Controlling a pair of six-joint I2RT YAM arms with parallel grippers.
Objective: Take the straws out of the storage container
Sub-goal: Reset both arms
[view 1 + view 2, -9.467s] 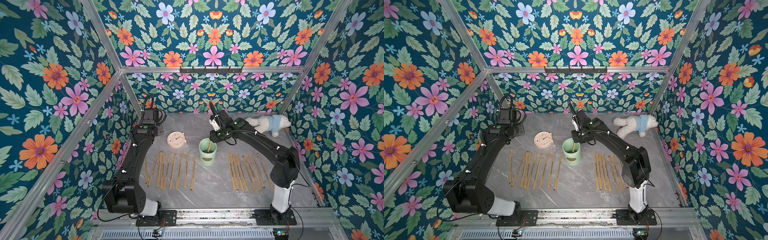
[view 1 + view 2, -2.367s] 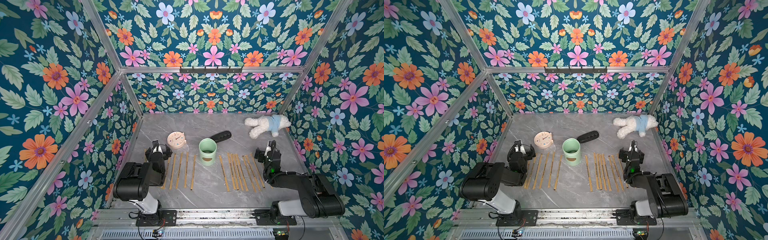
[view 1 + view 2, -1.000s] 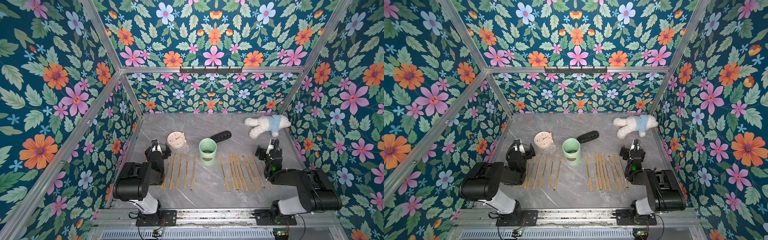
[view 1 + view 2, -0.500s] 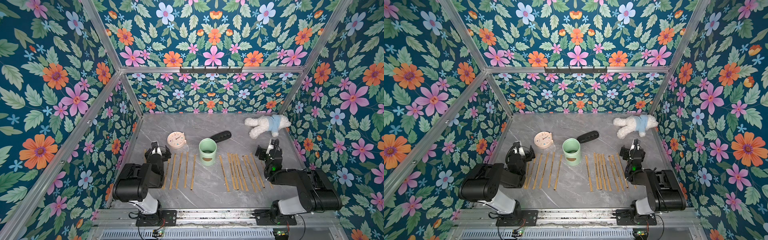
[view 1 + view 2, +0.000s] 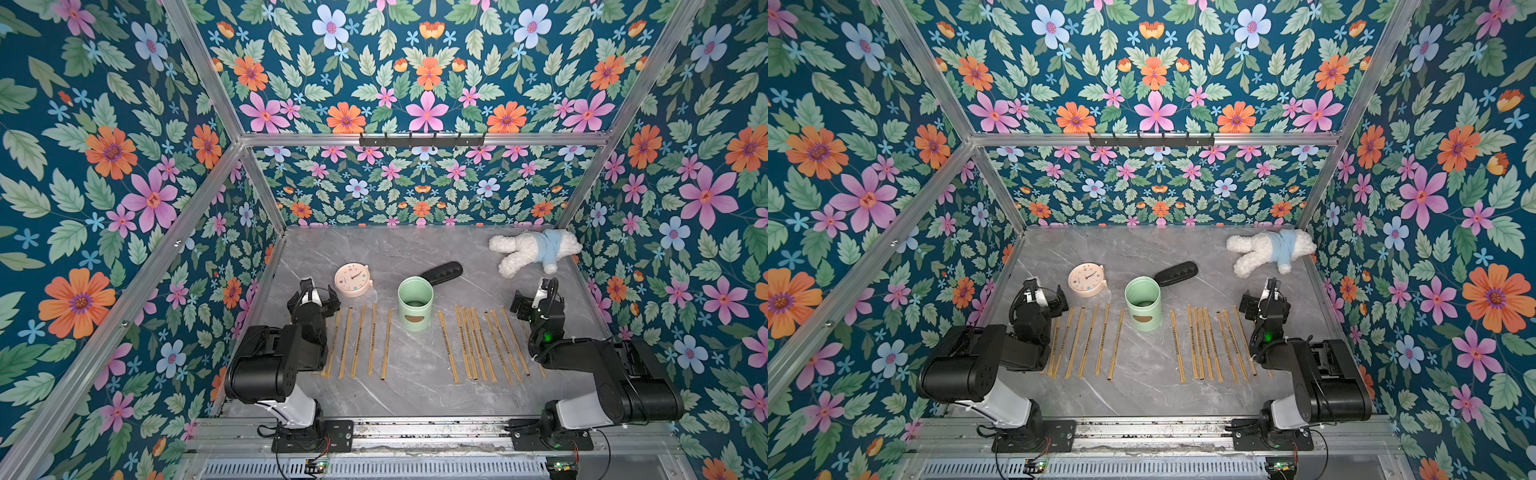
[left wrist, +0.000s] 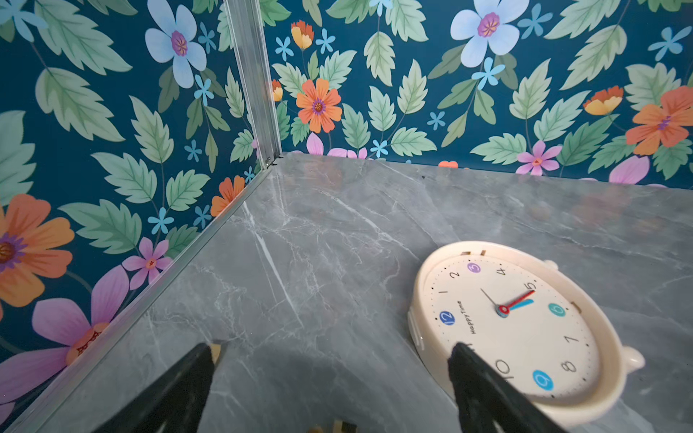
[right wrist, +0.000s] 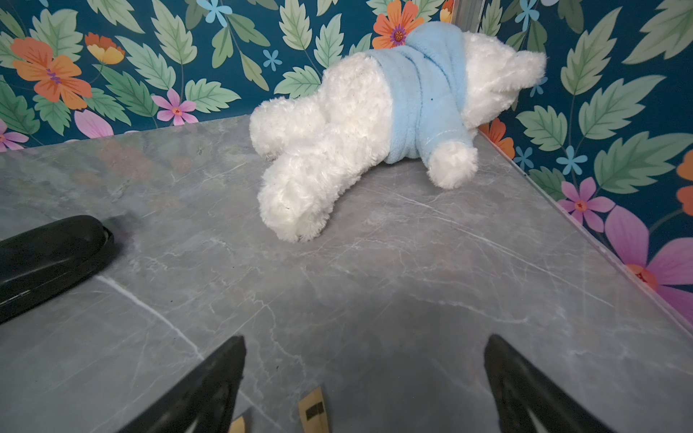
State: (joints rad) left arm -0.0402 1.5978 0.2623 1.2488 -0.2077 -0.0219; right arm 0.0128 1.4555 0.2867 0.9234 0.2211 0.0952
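Grey marble tabletop, floral walls | left gripper and right gripper: jaws spread wide, nothing held, low by the far straw ends | straws flat in two rows flanking storage container, which is upright, apparently empty | judgement: removal looks complete; confirm canister bottom, lift clear without brushing rows

Bright, even, diffuse light. The glossy grey bench mirrors the wallpaper faintly and carries soft-edged shadows. Top views are sharp; wrist views bow at their edges.
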